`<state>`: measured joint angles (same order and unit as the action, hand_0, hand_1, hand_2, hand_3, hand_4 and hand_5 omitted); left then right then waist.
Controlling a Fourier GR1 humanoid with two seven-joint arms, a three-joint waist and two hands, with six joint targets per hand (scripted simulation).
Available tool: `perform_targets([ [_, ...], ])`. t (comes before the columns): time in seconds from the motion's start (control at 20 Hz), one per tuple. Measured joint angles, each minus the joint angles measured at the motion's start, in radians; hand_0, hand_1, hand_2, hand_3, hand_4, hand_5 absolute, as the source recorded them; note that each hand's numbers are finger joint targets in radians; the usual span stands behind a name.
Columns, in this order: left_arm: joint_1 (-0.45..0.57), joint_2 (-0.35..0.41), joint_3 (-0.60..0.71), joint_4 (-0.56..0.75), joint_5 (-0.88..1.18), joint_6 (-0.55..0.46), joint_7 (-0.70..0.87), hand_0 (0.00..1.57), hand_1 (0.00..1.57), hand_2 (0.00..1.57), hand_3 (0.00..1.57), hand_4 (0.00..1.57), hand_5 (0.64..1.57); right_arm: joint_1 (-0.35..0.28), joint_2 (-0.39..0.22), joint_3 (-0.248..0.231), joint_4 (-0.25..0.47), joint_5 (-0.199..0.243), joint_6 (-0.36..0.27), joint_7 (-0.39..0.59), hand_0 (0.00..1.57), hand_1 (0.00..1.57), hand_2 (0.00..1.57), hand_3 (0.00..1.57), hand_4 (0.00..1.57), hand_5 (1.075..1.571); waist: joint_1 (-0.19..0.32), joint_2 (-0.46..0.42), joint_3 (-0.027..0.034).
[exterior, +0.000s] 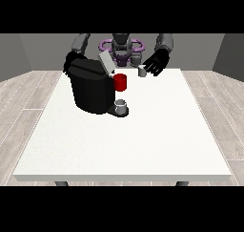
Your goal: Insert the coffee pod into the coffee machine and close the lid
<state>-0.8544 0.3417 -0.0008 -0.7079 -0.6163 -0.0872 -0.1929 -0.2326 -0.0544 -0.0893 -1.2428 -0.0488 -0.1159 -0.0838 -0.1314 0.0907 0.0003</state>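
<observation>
Step in hand: I judge this the pickup; the pod is not yet in the machine.
Pod: the small grey coffee pod [142, 71] stands on the white table [143, 145] near its far edge, to the right of the machine and apart from it.
Hand at the view's right: my hand [156, 64] hangs just beside the pod, fingers spread and relaxed, pointing down toward it; I cannot tell whether they touch it, and nothing is pinched.
Hand at the view's left: my other hand [68, 64] is mostly hidden behind the machine; how its fingers lie I cannot tell.
Machine: the black coffee machine [90, 90] has its grey lid [106, 62] tilted up, open.
Also there: a red cup [120, 82] beside the machine, a grey cup [121, 107] on its tray.
Next move: I would need to close my fingers round the pod, carry it over to the opening under the lid, then press the lid down.
</observation>
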Motion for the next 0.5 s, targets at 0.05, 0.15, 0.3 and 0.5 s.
perform_targets([
  [0.05,-0.012,0.004,0.005,-0.004,0.001,-0.008,0.001,1.25,1.25,1.33,1.28,0.54,1.571,-0.006,0.004,0.004,0.001,0.004,-0.005,-0.004,0.0,0.0,0.0,0.0,0.46,1.571,-0.003,0.005,0.0],
  [0.15,-0.049,0.03,0.027,-0.002,0.009,-0.028,0.006,1.25,1.25,1.33,1.28,0.54,1.571,-0.02,0.006,0.011,-0.003,0.007,-0.001,-0.012,0.0,0.0,0.0,0.0,0.49,1.571,-0.017,0.023,0.0],
  [0.3,-0.068,0.054,0.044,0.003,0.006,-0.033,-0.002,1.01,1.01,1.2,1.22,0.54,1.571,-0.019,0.025,0.034,-0.026,0.013,-0.006,-0.014,0.0,0.0,0.0,0.0,0.48,1.571,-0.039,0.033,-0.0001],
  [0.5,-0.122,0.075,0.069,0.006,0.005,-0.039,0.025,1.27,1.27,1.31,1.24,0.51,1.571,-0.029,0.039,0.057,-0.038,0.016,-0.014,-0.014,0.0,0.0,0.0,0.0,0.49,1.571,-0.064,0.047,-0.0002],
])
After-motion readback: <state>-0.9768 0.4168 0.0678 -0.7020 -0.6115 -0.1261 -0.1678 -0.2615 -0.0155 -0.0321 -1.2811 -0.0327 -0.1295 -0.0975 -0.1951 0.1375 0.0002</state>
